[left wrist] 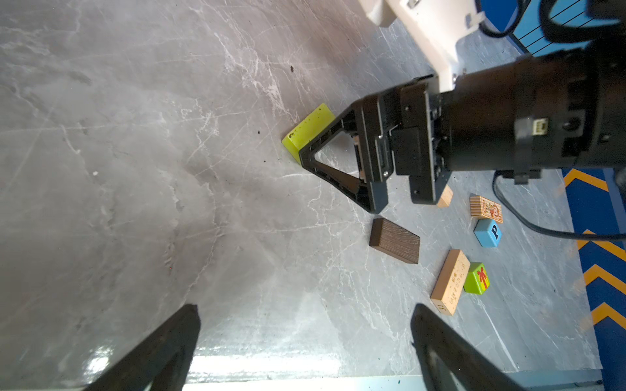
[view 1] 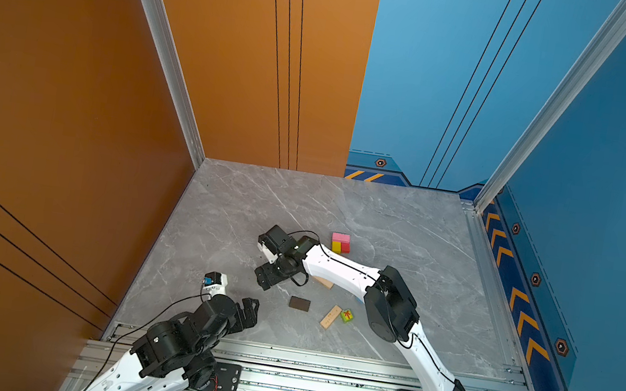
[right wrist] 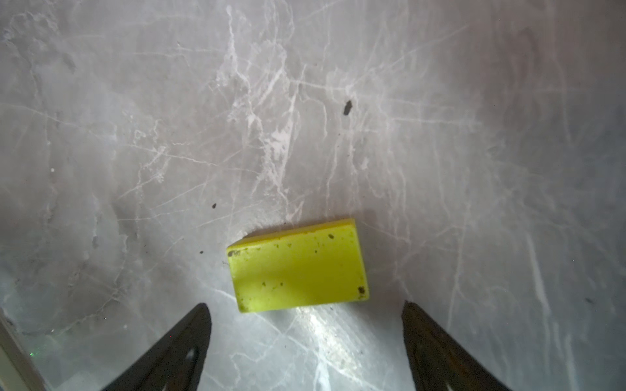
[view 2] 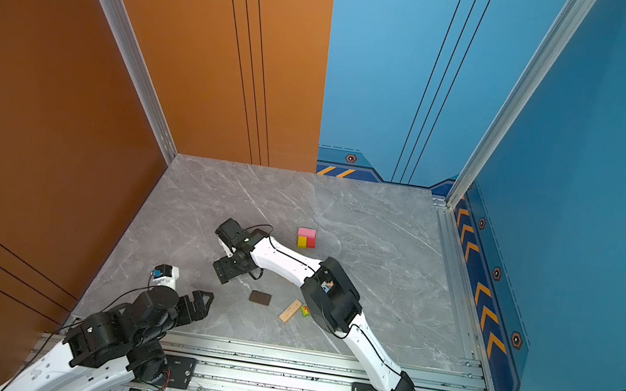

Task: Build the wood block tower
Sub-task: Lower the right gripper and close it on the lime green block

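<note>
In both top views a pink block [view 1: 340, 237] lies on a yellow [view 1: 336, 247] and a red block [view 1: 345, 247], mid-table. My right gripper [right wrist: 305, 311] hangs open just above a flat lime block [right wrist: 298, 265] that lies on the table; nothing is between its fingers. The left wrist view shows that lime block [left wrist: 310, 130] behind the right gripper's finger [left wrist: 333, 159]. My left gripper [left wrist: 305, 311] is open and empty near the front edge. Loose on the table lie a dark brown block [left wrist: 394, 240], a tan block [left wrist: 450, 282], a green cube [left wrist: 476, 277] and a blue "P" cube [left wrist: 487, 233].
A small picture block [left wrist: 486, 209] and another tan block [left wrist: 445, 197] lie beside the right arm. The right arm [view 1: 338, 269] stretches over the loose blocks. An orange wall [view 1: 61, 125] bounds the left, a blue wall [view 1: 616, 208] the right, and a metal rail [view 1: 319, 367] the front.
</note>
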